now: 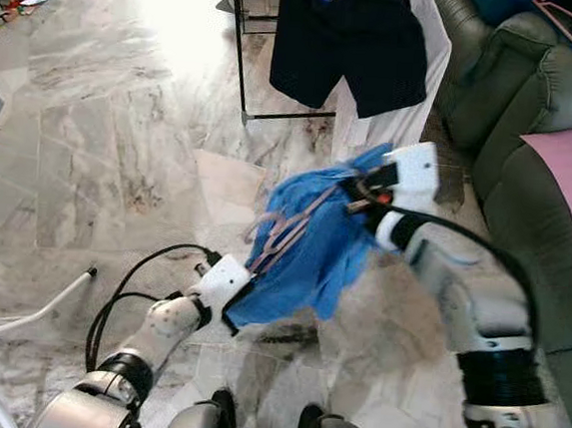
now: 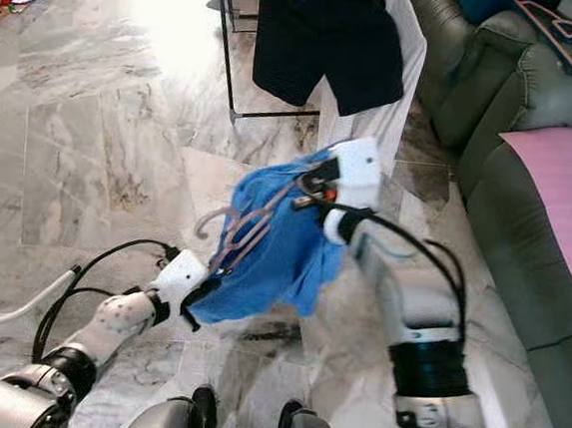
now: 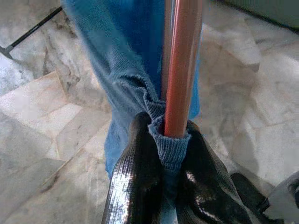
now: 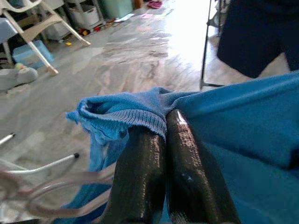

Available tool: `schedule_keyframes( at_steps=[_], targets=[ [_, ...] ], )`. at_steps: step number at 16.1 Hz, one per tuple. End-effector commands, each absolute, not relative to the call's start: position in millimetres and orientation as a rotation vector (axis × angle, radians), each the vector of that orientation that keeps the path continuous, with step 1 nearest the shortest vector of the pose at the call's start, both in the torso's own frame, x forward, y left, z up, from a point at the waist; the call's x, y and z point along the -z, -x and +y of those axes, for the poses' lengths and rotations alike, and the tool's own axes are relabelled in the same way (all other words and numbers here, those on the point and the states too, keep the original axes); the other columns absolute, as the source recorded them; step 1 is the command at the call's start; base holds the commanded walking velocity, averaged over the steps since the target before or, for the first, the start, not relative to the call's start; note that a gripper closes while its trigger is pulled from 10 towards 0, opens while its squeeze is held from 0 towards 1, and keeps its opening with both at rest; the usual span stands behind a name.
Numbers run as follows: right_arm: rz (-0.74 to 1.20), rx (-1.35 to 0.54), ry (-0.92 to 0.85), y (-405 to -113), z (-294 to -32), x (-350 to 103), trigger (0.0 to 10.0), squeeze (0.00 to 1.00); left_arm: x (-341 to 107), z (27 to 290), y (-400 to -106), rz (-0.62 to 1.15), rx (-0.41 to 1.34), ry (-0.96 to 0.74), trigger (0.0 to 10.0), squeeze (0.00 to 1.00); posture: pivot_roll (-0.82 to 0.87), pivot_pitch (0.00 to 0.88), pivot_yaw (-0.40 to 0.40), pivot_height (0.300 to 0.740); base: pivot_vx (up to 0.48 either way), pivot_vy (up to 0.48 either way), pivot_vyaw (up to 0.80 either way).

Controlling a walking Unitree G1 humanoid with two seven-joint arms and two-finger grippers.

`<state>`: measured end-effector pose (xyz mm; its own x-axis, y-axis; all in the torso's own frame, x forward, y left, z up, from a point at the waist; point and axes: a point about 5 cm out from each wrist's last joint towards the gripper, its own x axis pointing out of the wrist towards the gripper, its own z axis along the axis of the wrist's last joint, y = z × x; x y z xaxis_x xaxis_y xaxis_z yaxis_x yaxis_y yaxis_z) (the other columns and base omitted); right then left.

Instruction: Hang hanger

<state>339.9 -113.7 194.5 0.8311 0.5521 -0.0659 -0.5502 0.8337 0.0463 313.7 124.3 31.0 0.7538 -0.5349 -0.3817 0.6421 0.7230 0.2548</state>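
Left pincer (image 3: 163,154) clamps hanger (image 3: 182,70) and blue shirt (image 1: 313,246); right pincer (image 4: 166,133) pinches shirt collar

A marble floor (image 1: 122,140) gleams under bright far light; a green sofa (image 1: 532,145) sits right, a black rack (image 1: 241,60) far.

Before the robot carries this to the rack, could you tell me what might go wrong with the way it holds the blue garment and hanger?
The left gripper pinches bunched blue fabric against the pink hanger, so the hanger could slide out.

The right gripper clamps only a folded cloth edge; a tug could strip the garment off.

The clothes rack already holds a dark garment, which may crowd the hook.
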Motion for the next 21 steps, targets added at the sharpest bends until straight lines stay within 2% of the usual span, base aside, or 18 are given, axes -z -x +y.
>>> schedule_keyframes(
  at_steps=[1, 5, 10, 11, 13, 18, 19, 21],
  targets=[
    [0.083, -0.647, -0.027, -333.6, -103.3, -193.6, 0.0, 0.0, -38.7, 118.0, -319.1, 0.264, 0.665, -0.367, 10.0, 0.0, -0.22, 0.226, 0.043, 0.74, 0.0, 0.0, 0.0],
    [0.101, -0.743, -0.011, -325.2, -89.2, -188.1, 0.0, 0.0, -45.9, 107.1, -323.9, 0.244, 0.687, -0.341, 10.0, 0.0, -0.22, 0.225, 0.045, 0.74, 0.0, 0.0, 0.0],
    [0.118, -0.871, 0.126, -310.8, -76.7, -178.7, 0.0, 0.0, -49.0, 103.8, -326.3, 0.247, 0.707, -0.344, 10.0, 0.0, -0.22, 0.222, 0.049, 0.74, 0.0, 0.0, 0.0],
    [0.124, -0.83, 0.218, -314.1, -82.5, -173.2, 1.1, 0.0, -49.8, 104.1, -326.8, 0.244, 0.716, -0.363, 10.0, 0.0, -0.22, 0.222, 0.049, 0.74, 0.0, 0.0, 0.0],
    [0.131, -0.717, 0.28, -325.1, -98.6, -168.7, 10.0, 0.0, -49.6, 106.1, -326.3, 0.244, 0.733, -0.397, 10.0, 0.0, -0.22, 0.222, 0.049, 0.74, 0.0, 0.0, 0.0],
    [0.117, -0.483, 0.301, -342.6, -141.2, -173.8, 10.0, 0.02, -45.5, 113.3, -322.1, 0.264, 0.793, -0.465, 10.0, 0.0, -0.22, 0.22, 0.051, 0.74, 0.0, 0.0, 0.0],
    [0.123, -0.475, 0.276, -342.6, -145.9, -173.1, 10.0, 1.0, -45.7, 113.6, -321.2, 0.255, 0.814, -0.489, 10.0, 0.0, -0.22, 0.22, 0.052, 0.74, 0.0, 0.0, 0.0],
    [0.133, -0.48, 0.282, -340.8, -150.7, -170.6, 10.0, 1.0, -46.5, 112.7, -318.8, 0.235, 0.86, -0.499, 10.0, 0.0, -0.22, 0.219, 0.054, 0.74, 0.0, 0.0, 0.0]
  ],
)
